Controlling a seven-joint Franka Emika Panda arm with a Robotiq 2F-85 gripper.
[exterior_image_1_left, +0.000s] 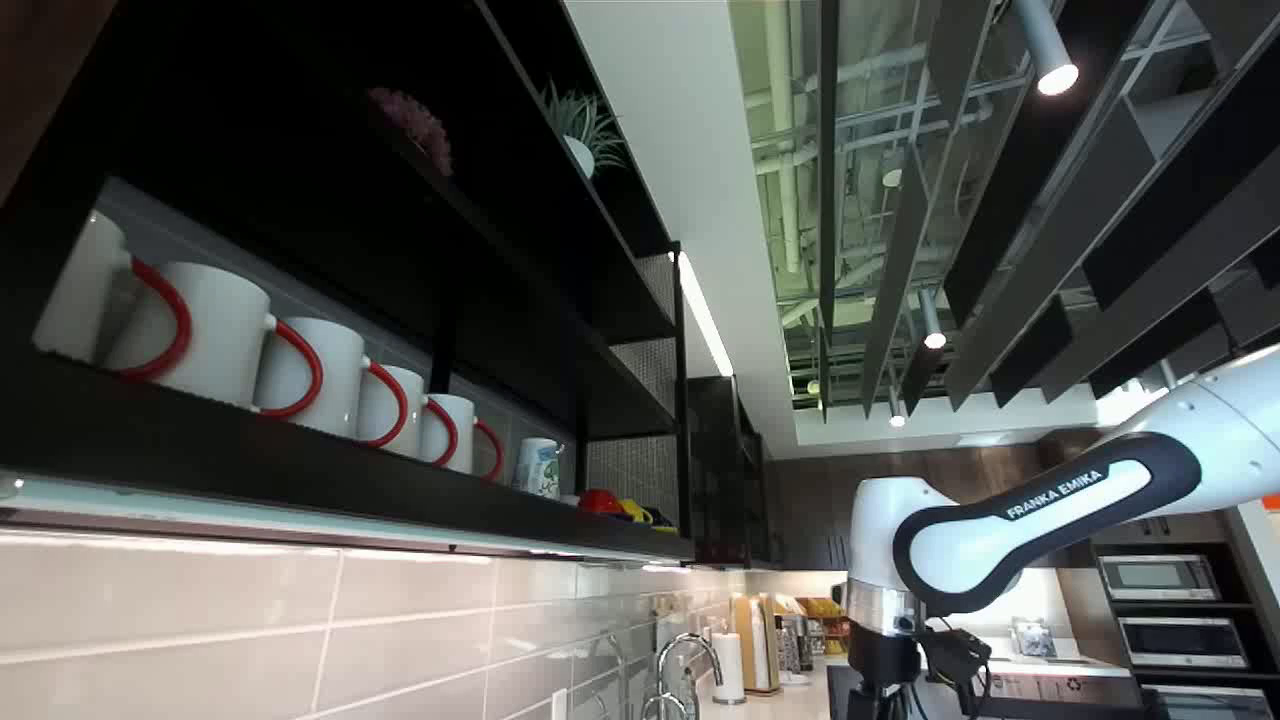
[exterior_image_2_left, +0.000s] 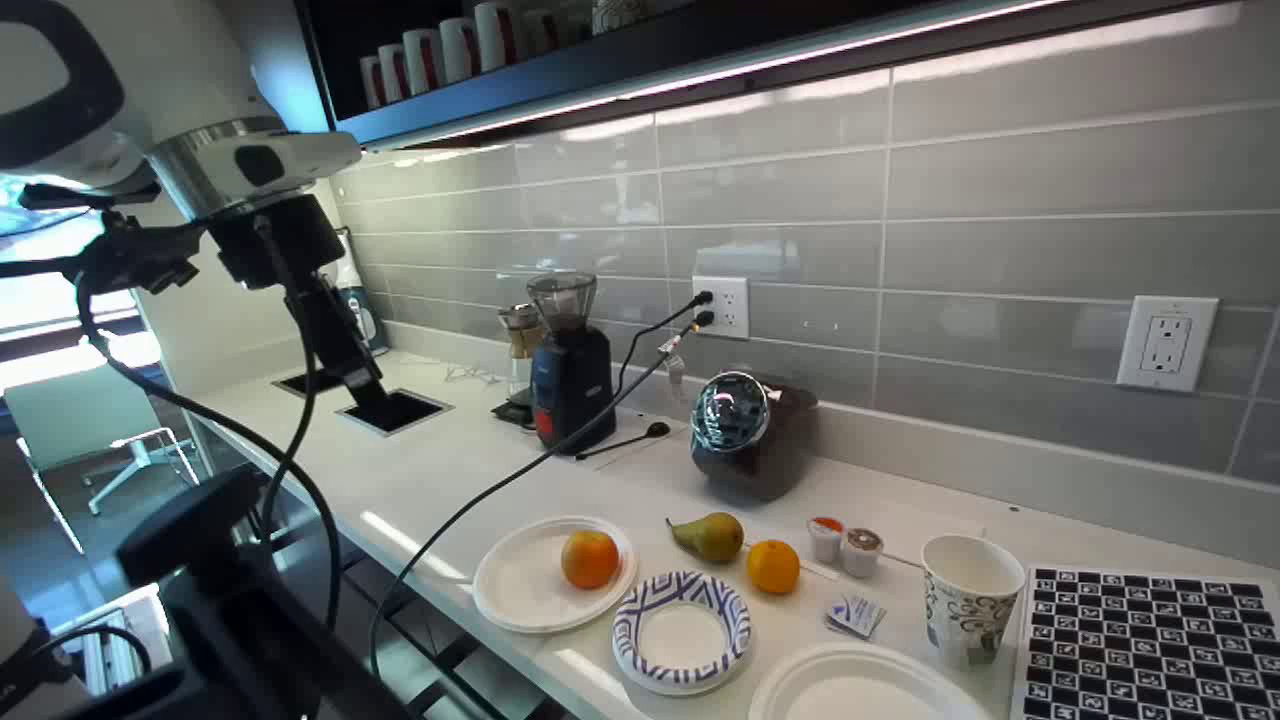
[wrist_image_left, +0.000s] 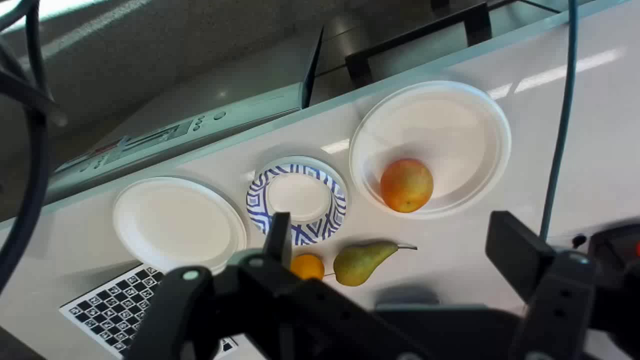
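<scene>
In the wrist view the end effector (wrist_image_left: 392, 237) is spread wide, its fingers far apart with nothing held between them; it hangs above the bench (exterior_image_2_left: 460, 450), with no contact that I can see. The green pear (wrist_image_left: 362, 262) shows in the lower middle of the frame, inside the gap as the camera sees it but well beyond the tips. Its long axis slants slightly, fat end at left, stem at right, so it runs nearly along the line joining the fingers. In an exterior view the end effector is at upper left, the pear below and to its right, well apart.

Just left of the pear in the wrist view sits an orange (wrist_image_left: 308, 266), partly covered by a finger. Above the pear, a round red-orange fruit (wrist_image_left: 406, 185) rests in a white plate (wrist_image_left: 450, 135); a blue-patterned plate (wrist_image_left: 300, 197) lies above the orange. A cable (wrist_image_left: 559, 150) drops down the frame's right side to the right-hand finger's outline; I cannot tell how high it runs. In an exterior view a chrome-fronted appliance (exterior_image_2_left: 765, 440) stands behind the pear, a coffee grinder (exterior_image_2_left: 572, 385) to its left.
</scene>
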